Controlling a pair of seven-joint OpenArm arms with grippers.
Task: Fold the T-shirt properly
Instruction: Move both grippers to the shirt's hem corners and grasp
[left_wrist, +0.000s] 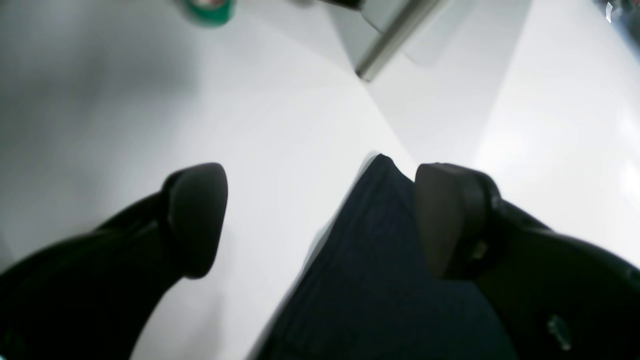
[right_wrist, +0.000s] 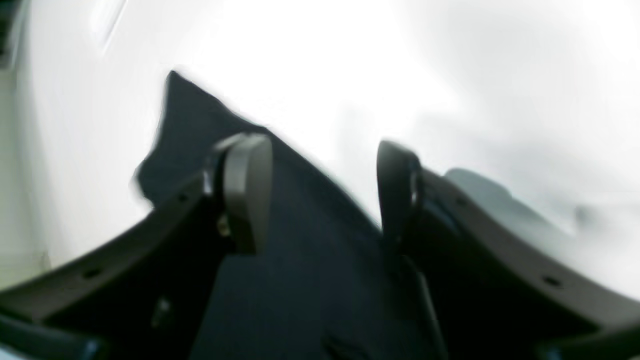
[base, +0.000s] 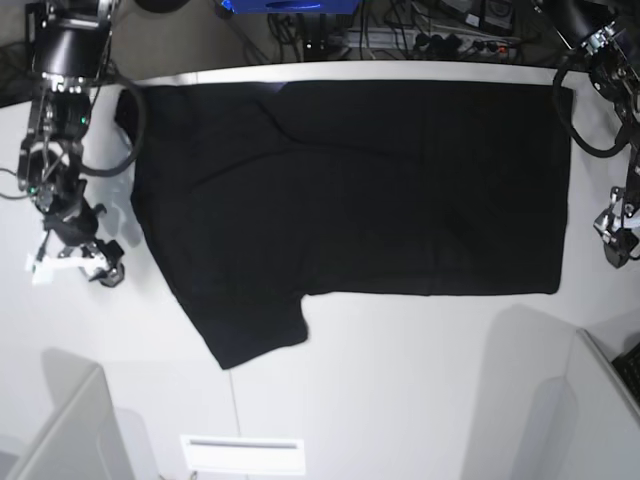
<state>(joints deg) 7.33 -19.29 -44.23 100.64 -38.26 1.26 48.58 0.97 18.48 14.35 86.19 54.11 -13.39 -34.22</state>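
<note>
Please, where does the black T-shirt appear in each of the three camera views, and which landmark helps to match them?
Left wrist: the T-shirt fills the lower centre, a corner pointing up beside the right finger of the open left hand.
Right wrist: it runs from upper left to bottom centre, between the fingers of the open right hand.
Base: it lies spread across the upper middle.
Shared landmark: the white table.

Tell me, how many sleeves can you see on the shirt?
1. One sleeve sticks out from the lower left of the T-shirt on the table in the base view. The other sleeve may be hidden near the top left corner, folded or off the edge.
</note>
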